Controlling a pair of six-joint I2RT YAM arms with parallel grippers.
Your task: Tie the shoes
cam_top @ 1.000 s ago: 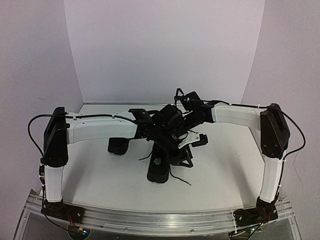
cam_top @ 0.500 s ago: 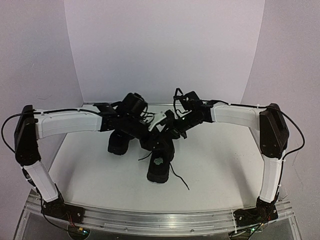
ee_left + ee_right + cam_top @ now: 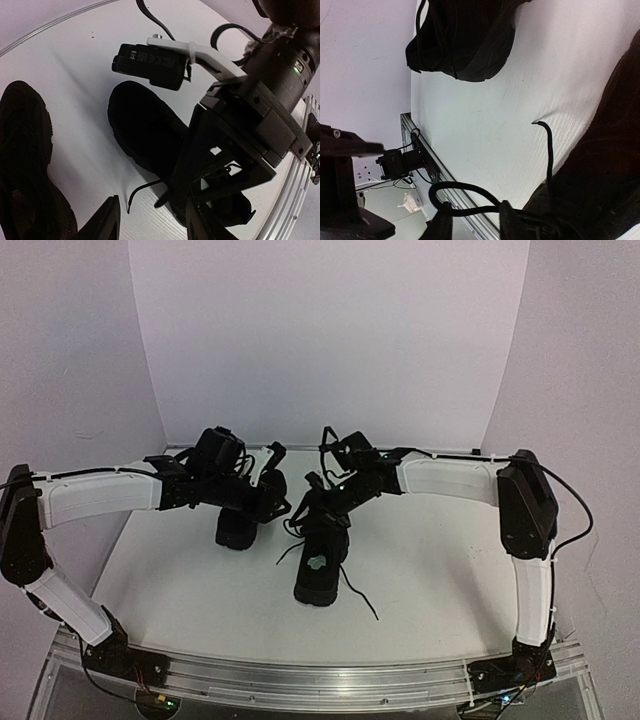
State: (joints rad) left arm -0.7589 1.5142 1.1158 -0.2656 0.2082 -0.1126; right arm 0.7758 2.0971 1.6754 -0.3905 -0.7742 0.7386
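The pale-patched sneaker [image 3: 318, 575] lies in the middle of the worktop [image 3: 440, 570], toe to the far edge, a lace [image 3: 549, 155] trailing loose. The second sneaker [image 3: 238, 528] sits just beside it, toward the far left corner. The right claw [image 3: 476, 222], pinched shut a second ago, has parted, with lace merely crossing its gap. The left claw [image 3: 152, 227], open and empty, has swung off left over the second sneaker. Probably a pull has just ended; no bow shows, so the tying looks undone
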